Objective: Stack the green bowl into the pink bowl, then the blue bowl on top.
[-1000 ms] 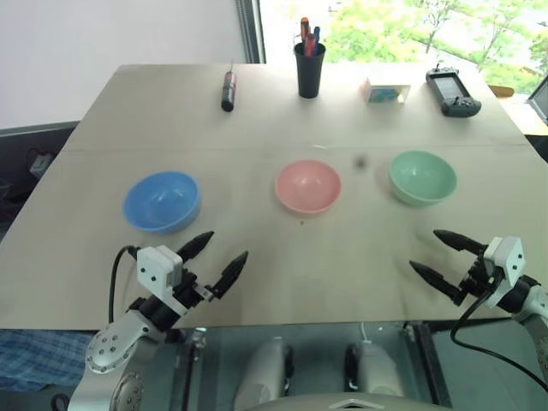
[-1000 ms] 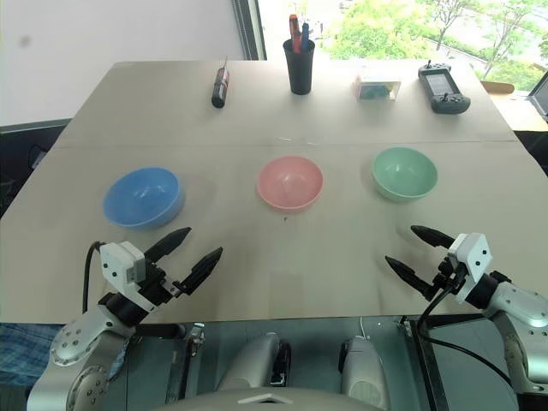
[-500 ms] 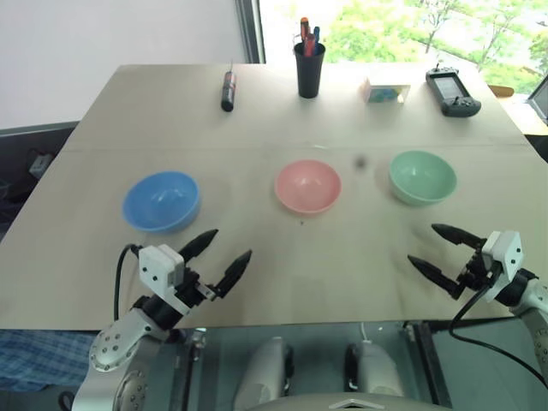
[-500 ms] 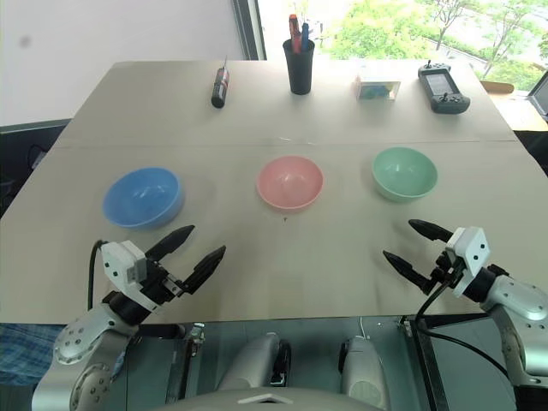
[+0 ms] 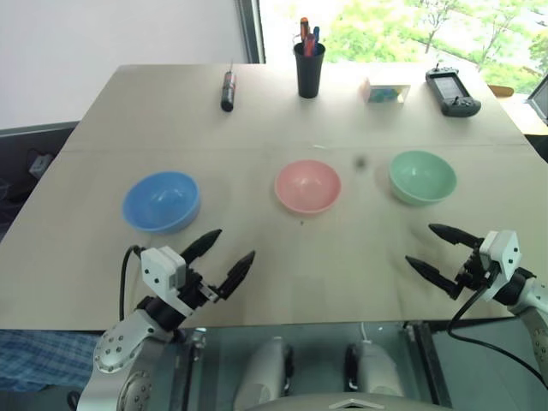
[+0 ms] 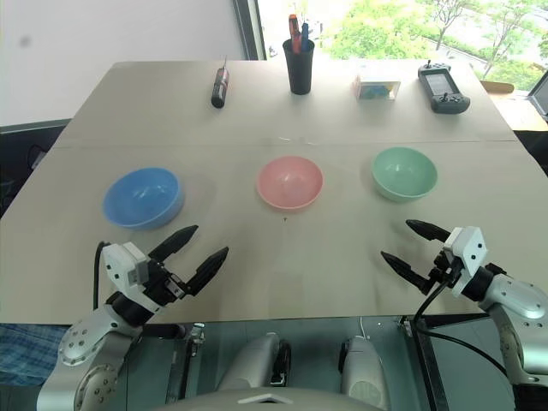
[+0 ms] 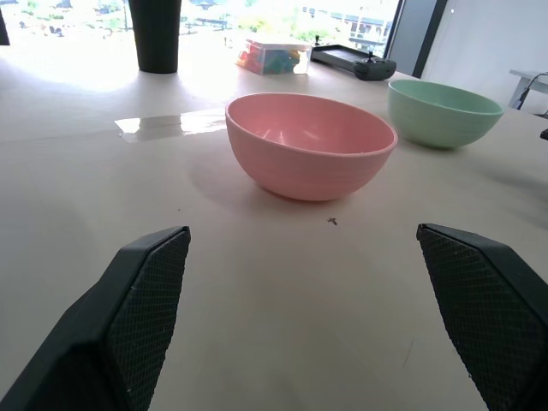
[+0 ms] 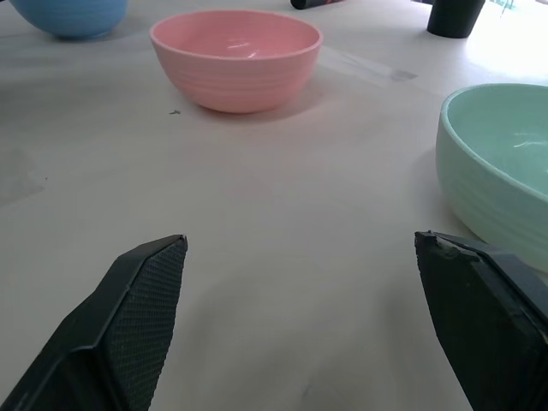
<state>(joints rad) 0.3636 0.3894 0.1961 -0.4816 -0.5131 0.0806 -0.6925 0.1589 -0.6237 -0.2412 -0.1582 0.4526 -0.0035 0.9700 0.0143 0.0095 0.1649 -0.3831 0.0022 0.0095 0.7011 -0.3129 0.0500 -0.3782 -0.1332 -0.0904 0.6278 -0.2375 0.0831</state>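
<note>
Three empty bowls stand apart in a row across the middle of the table: the blue bowl [image 5: 161, 201] on the left, the pink bowl [image 5: 308, 186] in the centre, the green bowl [image 5: 422, 177] on the right. My left gripper [image 5: 224, 254] hovers open near the table's front edge, just in front of the blue bowl and pointing toward the pink bowl [image 7: 310, 144]. My right gripper [image 5: 435, 249] is open too, in front of the green bowl [image 8: 497, 167], with nothing between its fingers.
Along the far edge of the table [image 5: 274, 257] lie a dark pen-like tool [image 5: 229, 89], a black cup of pens [image 5: 309, 63], a small white box [image 5: 384, 89] and a black handheld controller [image 5: 452, 91]. A window runs behind the table.
</note>
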